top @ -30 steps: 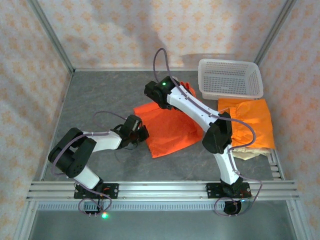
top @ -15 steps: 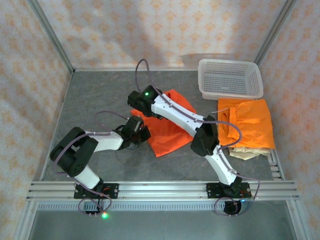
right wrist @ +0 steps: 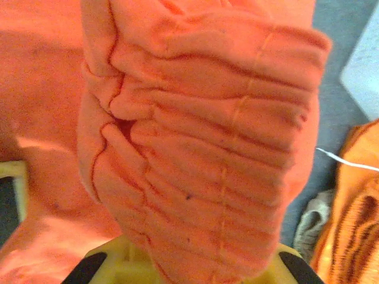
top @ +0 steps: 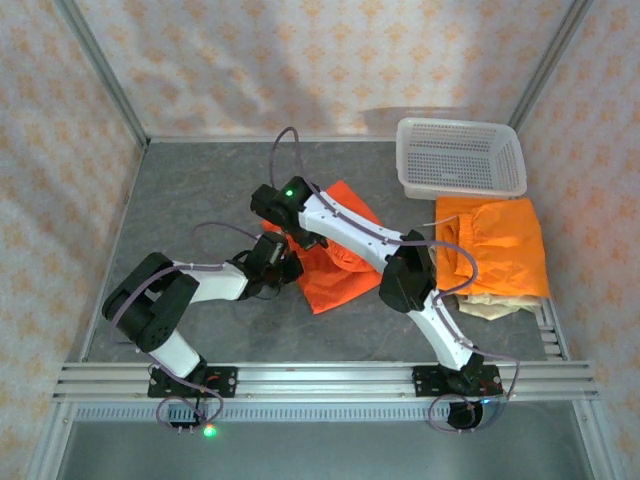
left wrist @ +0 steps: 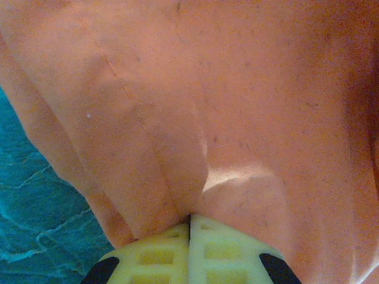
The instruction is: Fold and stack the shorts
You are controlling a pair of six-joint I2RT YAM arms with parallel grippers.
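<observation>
On the left, my left claw (left wrist: pixel 190 228) is closed right down, its two pads meeting on a pinch of the orange shorts (top: pixel 335 278) at their left edge. That pair lies mid-table on the grey table (top: pixel 190 200), part of it lifted and doubled over.

Above it, my right claw (top: pixel 300 235) reaches in from the far side with the gathered elastic waistband (right wrist: pixel 225 136) bunched in its grip. The cloth covers its fingertips, but they are nearly shut on it.

I judge this fabric light, limp and not fragile. It will sag and crease wherever it is unsupported. The ruched waist is the thickest, least slippery place to hold, and a hem corner is the best second hold.

To the right, near the edge, sits the stack of shorts (top: pixel 505 240), orange over beige. The white basket (top: pixel 460 155) is beyond it.
</observation>
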